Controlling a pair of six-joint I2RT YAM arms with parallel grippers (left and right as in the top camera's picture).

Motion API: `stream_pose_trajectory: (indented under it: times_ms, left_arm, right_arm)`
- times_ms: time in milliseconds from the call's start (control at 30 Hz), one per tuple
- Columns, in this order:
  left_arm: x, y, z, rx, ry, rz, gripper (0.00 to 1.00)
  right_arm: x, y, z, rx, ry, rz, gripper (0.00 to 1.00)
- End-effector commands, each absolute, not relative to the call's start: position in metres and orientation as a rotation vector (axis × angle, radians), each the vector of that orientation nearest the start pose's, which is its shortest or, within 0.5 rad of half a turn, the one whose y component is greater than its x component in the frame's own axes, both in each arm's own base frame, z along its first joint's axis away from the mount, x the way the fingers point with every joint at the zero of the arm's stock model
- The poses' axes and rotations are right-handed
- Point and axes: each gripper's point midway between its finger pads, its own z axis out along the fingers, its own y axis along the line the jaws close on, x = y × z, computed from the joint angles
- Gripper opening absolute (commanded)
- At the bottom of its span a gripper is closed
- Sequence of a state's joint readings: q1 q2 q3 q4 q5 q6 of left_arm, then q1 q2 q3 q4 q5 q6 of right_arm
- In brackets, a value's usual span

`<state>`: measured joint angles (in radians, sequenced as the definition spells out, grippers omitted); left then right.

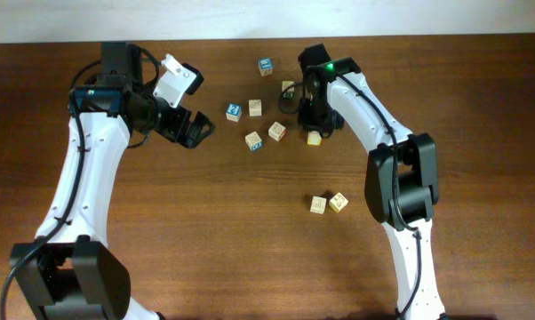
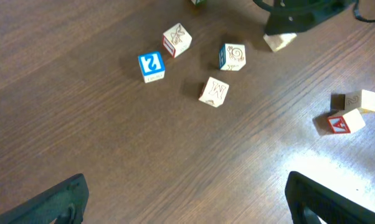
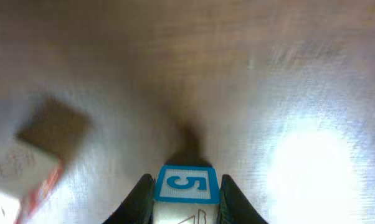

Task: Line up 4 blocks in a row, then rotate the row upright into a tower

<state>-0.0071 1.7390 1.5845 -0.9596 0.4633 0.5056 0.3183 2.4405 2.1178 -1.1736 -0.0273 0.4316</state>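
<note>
- Block (image 3: 186, 185), its blue-framed "5" face toward the lens, is clamped between the fingers of the right gripper (image 3: 187, 202), mid-desk toward the far edge.
- Left gripper (image 2: 186, 199): jaws spread wide, holding nothing, over the left half of the desk (image 1: 481, 133).
- Count, overhead: nine cubes (image 1: 253, 140). Seven are grouped toward the far edge, the held one included. A side-by-side pair (image 1: 317, 204) lies nearer the near edge.
- Two blue-topped cubes (image 1: 234, 111).
- Only the right wrist view shows the "5"; only overhead shows the full count.
</note>
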Motion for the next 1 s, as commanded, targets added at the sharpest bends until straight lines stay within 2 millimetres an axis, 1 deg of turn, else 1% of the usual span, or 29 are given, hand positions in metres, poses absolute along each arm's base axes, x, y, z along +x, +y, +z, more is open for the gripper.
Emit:
stream_pose_trajectory:
  times_ms: [0, 67, 100, 200, 233, 267, 400, 500, 633, 667, 833, 900, 967]
  left_arm:
    - [0.407, -0.072, 0.239, 0.741, 2.353, -0.352, 0.99]
    - [0.399, -0.039, 0.265, 0.502, 2.388, -0.204, 0.99]
    - [0.390, -0.025, 0.279, 0.417, 2.384, -0.151, 0.99]
    - [0.363, -0.007, 0.308, 0.336, 2.345, -0.102, 0.99]
    - [0.345, 0.000, 0.328, 0.309, 2.299, -0.075, 0.99]
    - [0.340, 0.000, 0.333, 0.308, 2.285, -0.070, 0.99]
    - [0.335, -0.001, 0.330, 0.307, 2.307, -0.076, 0.99]
    - [0.335, -0.001, 0.329, 0.308, 2.311, -0.078, 0.99]
    - [0.335, -0.001, 0.329, 0.308, 2.312, -0.078, 0.99]
    - [0.335, -0.001, 0.329, 0.308, 2.312, -0.078, 0.99]
    - [0.335, -0.001, 0.328, 0.308, 2.315, -0.079, 0.99]
    - [0.335, -0.001, 0.328, 0.308, 2.315, -0.079, 0.99]
    - [0.335, -0.001, 0.328, 0.308, 2.314, -0.079, 0.99]
  right_arm:
    - [0.424, 0.181, 0.006, 0.023, 3.234, 0.137, 0.21]
    - [0.400, 0.197, 0.007, -0.056, 3.298, 0.114, 0.22]
    - [0.389, 0.205, 0.008, -0.115, 3.322, 0.097, 0.22]
    - [0.363, 0.222, 0.011, -0.237, 3.370, 0.042, 0.22]
    - [0.350, 0.232, 0.012, -0.303, 3.384, 0.008, 0.22]
    - [0.348, 0.231, 0.012, -0.314, 3.384, -0.021, 0.22]
    - [0.336, 0.218, 0.014, -0.305, 3.436, -0.119, 0.22]
    - [0.320, 0.208, 0.017, -0.307, 3.501, -0.186, 0.22]
    - [0.314, 0.205, 0.020, -0.309, 3.528, -0.214, 0.23]
    - [0.312, 0.203, 0.021, -0.309, 3.537, -0.223, 0.30]
    - [0.308, 0.203, 0.023, -0.320, 3.548, -0.237, 0.38]
    - [0.308, 0.204, 0.023, -0.328, 3.547, -0.235, 0.44]
    - [0.308, 0.204, 0.023, -0.335, 3.546, -0.234, 0.45]
